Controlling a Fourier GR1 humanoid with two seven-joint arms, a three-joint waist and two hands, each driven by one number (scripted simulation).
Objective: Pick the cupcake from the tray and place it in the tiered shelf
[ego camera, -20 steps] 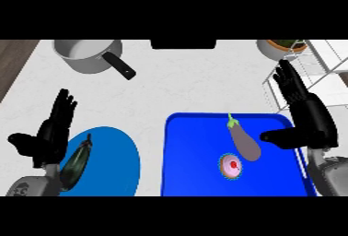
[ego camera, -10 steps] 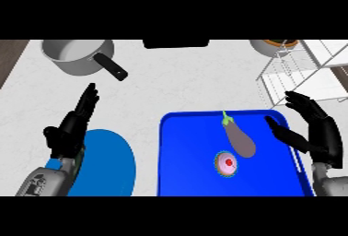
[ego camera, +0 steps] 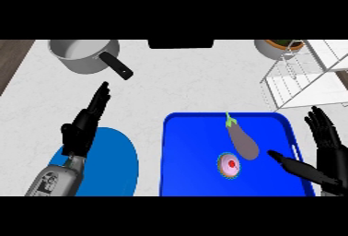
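Cupcake (ego camera: pixel 230 165) on blue tray (ego camera: pixel 189 152) just beside aubergine (ego camera: pixel 243 141), right hand (ego camera: pixel 330 160) spread open at tray's right edge, holding nothing, left hand (ego camera: pixel 84 125) open over worktop (ego camera: pixel 178 83), wire shelf (ego camera: pixel 307 79) far right.

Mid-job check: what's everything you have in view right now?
cupcake: one, pink with red top, on the tray beside the eggplant
eggplant: one, purple, mid-tray
tray: one, blue, lower right
plate: one, blue, lower left
pot: one, grey, black handle, top left
tiered shelf: one, white wire, top right
plant pot: one, grey with orange-brown rim, beside the shelf
left hand: one, black, open, by the plate
right hand: one, black, open, tray's right edge
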